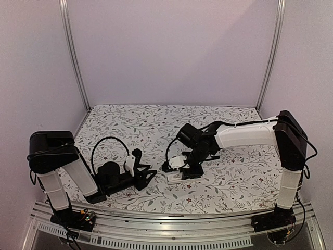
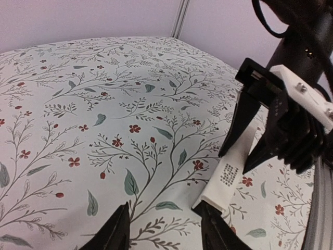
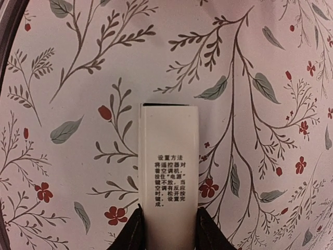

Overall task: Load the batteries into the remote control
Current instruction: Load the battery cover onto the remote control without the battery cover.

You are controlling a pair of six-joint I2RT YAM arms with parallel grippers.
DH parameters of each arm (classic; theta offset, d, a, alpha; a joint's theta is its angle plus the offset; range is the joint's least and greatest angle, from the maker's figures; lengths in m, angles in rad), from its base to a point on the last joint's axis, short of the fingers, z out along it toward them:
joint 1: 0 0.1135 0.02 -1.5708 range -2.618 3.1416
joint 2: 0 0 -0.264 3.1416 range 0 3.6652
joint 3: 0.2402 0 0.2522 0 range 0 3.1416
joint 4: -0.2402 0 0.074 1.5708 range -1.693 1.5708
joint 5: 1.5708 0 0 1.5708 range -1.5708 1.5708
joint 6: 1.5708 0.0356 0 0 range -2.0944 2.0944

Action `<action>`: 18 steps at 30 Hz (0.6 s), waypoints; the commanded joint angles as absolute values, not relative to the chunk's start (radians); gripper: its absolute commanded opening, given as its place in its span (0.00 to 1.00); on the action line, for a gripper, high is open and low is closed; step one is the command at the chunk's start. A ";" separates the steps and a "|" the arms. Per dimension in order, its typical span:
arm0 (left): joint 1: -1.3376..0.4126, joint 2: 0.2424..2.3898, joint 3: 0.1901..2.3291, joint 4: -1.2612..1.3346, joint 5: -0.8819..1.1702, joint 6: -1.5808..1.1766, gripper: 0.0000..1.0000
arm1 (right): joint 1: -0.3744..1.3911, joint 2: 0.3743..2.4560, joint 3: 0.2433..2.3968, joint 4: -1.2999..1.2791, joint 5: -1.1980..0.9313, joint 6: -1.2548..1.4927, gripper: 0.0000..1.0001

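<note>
The remote control (image 3: 169, 156) is a slim white bar lying flat on the flowered cloth, its printed label facing up. My right gripper (image 3: 167, 229) straddles it, one black finger pressed against each long side. In the left wrist view the same remote control (image 2: 229, 177) runs between the right gripper's fingers (image 2: 235, 127). My left gripper (image 2: 166, 229) is open and low over the cloth with nothing between its fingers, its right fingertip close to the remote's near end. From above, the remote control (image 1: 174, 177) sits mid-table, between the left gripper (image 1: 148, 177) and the right gripper (image 1: 183, 173). The batteries are out of view.
The flowered cloth (image 1: 156, 125) covers the whole table. Metal posts (image 1: 73, 57) and pale walls close in the back and sides. A metal rail (image 1: 171, 216) runs along the near edge, by both arm bases.
</note>
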State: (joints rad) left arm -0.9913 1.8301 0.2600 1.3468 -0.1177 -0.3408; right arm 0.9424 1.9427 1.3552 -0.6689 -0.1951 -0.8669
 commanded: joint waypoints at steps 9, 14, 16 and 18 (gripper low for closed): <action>-1.002 1.842 0.267 1.491 -0.130 -0.330 0.46 | 0.948 1.986 1.388 -0.696 -0.231 -0.840 0.34; -1.001 1.844 0.275 1.484 -0.125 -0.328 0.46 | 0.949 1.987 1.385 -0.704 -0.239 -0.836 0.38; -1.001 1.844 0.281 1.474 -0.123 -0.324 0.46 | 0.948 1.989 1.385 -0.704 -0.239 -0.837 0.38; -1.001 1.844 0.284 1.470 -0.124 -0.321 0.46 | 0.949 1.991 1.385 -0.701 -0.237 -0.838 0.38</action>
State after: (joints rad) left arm -0.9913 1.8313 0.2657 1.3468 -0.1207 -0.3401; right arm 0.9424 1.9625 1.3678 -0.6880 -0.2199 -0.8448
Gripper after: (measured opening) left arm 0.463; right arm 0.379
